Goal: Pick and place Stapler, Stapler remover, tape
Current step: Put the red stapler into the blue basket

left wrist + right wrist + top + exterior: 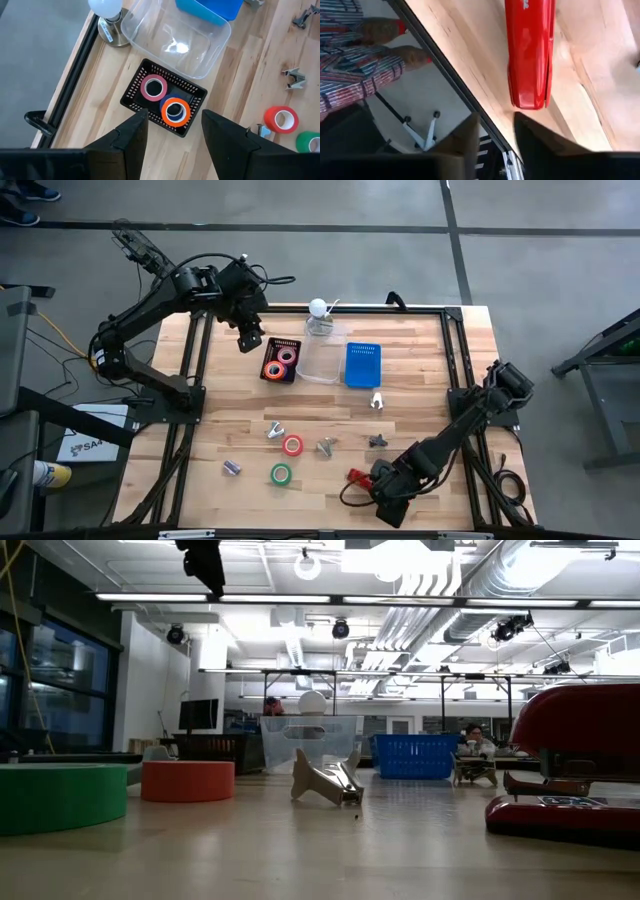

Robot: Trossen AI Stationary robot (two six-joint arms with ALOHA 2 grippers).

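Note:
The red stapler lies on the table near its near edge; it also shows in the right wrist view and the low view. My right gripper is open just short of the stapler's end, touching nothing that I can see. My left gripper is open and empty, high above a black basket that holds a pink roll and a red-orange roll lying on a purple one. A red-orange roll and a green roll lie flat on the table.
Several metal staple removers lie scattered mid-table. A clear tub, a blue tray and a white bulb stand at the far side. Black frame rails run along the table's edges. A person's striped sleeve shows beyond the near edge.

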